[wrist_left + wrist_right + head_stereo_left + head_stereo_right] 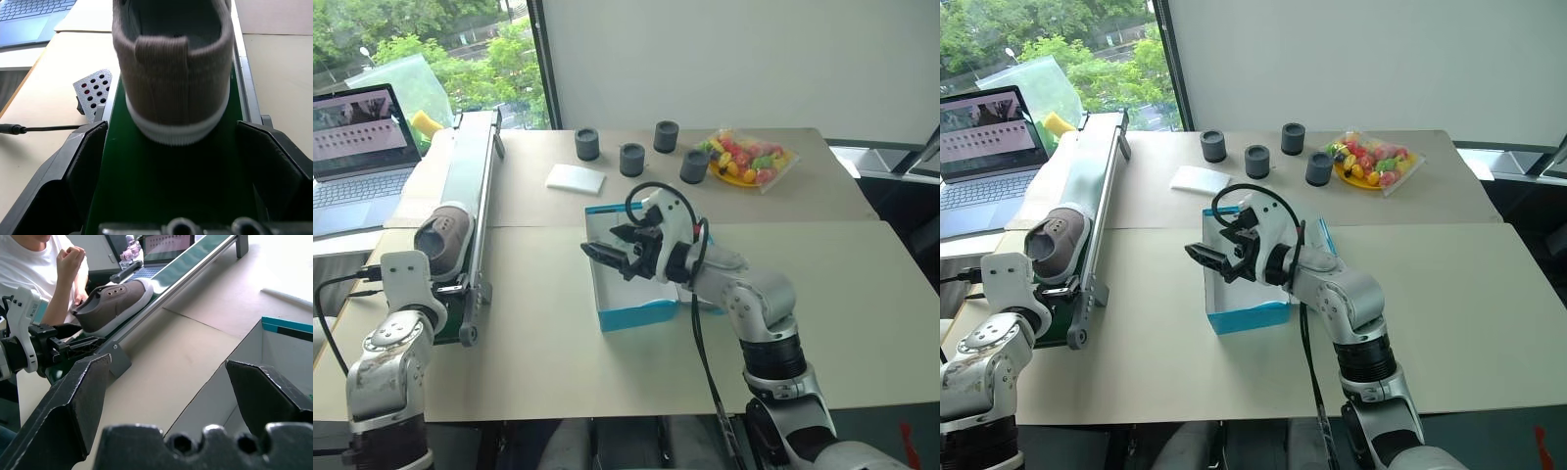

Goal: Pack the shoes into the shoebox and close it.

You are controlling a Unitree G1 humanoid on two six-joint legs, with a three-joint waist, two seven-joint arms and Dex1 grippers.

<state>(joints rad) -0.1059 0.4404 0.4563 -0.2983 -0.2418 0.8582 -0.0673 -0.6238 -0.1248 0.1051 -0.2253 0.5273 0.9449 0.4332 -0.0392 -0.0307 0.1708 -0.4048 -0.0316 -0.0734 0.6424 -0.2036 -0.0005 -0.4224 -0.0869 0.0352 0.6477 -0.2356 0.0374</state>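
One shoe (173,73) before left gripper (171,161)

The shoe (445,233) is grey-brown with a white sole, and it sits on a dark green belt (166,186). The shoebox (636,315) is bright blue outside and white inside. 4 dark grey cups (631,159) stand near the worktop's (558,352) far edge. The worktop is pale beige.
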